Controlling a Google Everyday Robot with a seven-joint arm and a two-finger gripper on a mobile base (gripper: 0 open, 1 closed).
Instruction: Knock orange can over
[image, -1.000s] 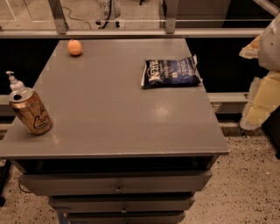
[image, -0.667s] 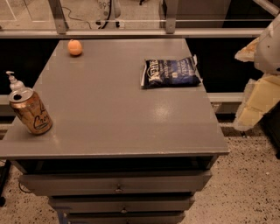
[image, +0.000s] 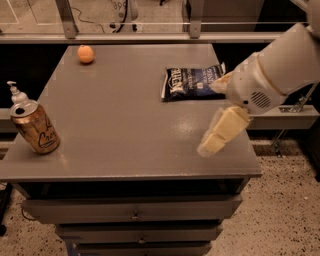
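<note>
The orange can stands upright near the front left corner of the grey table, shiny orange-gold with a silver top and dark cursive lettering. My gripper hangs over the table's right side, far to the right of the can and just in front of a dark chip bag. Its pale fingers are spread apart and hold nothing. The white arm runs off to the upper right.
A white pump bottle stands right behind the can at the left edge. A small orange ball lies at the back left. Drawers sit below the tabletop. A rail and glass panel run behind the table.
My arm has swung in from the right edge of the view, leftward over the table's right side. The can, bottle, ball and bag have not moved.
</note>
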